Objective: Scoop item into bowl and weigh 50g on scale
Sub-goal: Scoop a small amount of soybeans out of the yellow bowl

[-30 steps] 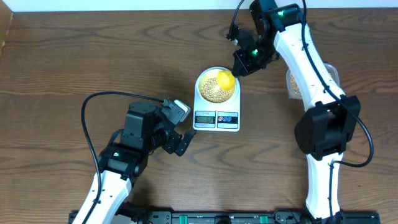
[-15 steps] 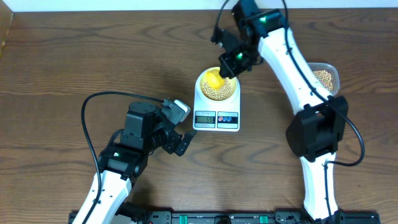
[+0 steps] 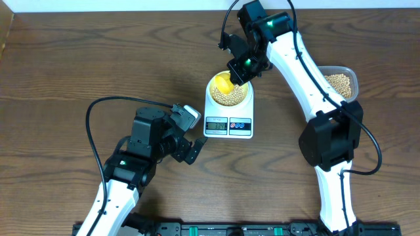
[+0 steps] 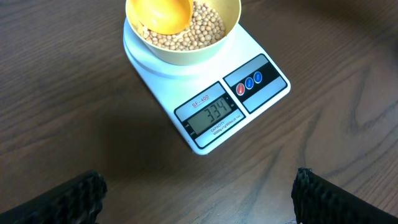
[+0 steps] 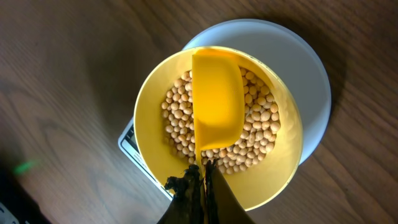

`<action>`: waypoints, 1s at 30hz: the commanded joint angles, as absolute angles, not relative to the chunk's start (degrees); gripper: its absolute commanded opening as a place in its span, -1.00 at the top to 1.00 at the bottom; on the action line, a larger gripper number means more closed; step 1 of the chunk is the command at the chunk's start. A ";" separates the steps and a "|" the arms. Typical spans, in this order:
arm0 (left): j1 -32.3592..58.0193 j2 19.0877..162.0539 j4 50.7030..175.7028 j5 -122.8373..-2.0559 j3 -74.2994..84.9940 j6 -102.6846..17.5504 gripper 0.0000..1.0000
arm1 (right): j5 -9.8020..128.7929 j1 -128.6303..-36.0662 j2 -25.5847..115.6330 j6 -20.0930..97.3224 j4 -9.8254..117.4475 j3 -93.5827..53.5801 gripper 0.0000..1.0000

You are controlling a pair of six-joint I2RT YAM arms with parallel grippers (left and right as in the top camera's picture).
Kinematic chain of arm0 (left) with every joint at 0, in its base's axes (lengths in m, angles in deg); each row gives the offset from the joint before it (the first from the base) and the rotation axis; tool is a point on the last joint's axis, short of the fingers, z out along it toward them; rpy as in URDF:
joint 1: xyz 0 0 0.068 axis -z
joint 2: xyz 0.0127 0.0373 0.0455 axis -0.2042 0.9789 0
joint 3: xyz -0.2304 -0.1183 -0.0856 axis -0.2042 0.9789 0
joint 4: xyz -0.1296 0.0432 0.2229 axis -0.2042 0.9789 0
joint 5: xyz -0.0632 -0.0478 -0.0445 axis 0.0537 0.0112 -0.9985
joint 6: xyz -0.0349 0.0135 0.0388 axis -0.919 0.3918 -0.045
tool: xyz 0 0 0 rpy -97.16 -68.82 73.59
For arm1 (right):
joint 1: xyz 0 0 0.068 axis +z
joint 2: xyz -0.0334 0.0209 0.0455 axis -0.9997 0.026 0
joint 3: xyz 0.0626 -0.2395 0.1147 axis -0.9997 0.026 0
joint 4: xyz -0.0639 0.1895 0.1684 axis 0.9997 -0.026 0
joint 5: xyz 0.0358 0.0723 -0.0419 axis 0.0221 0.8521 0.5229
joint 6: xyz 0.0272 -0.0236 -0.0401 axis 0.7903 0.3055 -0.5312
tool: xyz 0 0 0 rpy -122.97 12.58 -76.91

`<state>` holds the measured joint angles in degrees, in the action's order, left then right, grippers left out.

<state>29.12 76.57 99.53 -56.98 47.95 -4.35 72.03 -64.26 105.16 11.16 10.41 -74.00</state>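
The pale-yellow bowl (image 3: 229, 90) stands on the white scale (image 3: 228, 121) and holds a layer of tan beans (image 3: 233, 97). My right gripper (image 3: 239, 69) is shut on the handle of a bright yellow spoon (image 3: 223, 83). The spoon's cup sits upside-down over the beans on the bowl's left side. In the right wrist view the spoon (image 5: 216, 106) covers part of the beans (image 5: 258, 134) inside the bowl (image 5: 149, 106). My left gripper (image 3: 194, 133) stands open just left of the scale's front. In its view the scale (image 4: 249, 106) shows lit digits on its display.
A clear plastic tub (image 3: 340, 82) with more beans sits at the right, behind the right arm. The left arm's black cable (image 3: 98, 108) loops over the table at the left. Bare wood tabletop (image 3: 98, 52) surrounds the scale.
My right gripper has carried the spoon from the bowl's right side to its left side. The right arm swung left and uncovered the tub. The left arm has not moved.
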 commanded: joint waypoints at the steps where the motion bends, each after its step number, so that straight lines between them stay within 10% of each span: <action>1: 28.88 76.64 99.49 -56.65 47.77 -3.56 -0.95 | 70.37 -63.87 106.06 12.06 10.30 -74.44 0.98; 30: 28.88 76.64 99.47 -56.65 47.77 -3.56 -0.95 | 53.30 -58.23 106.87 10.33 7.07 -78.06 0.98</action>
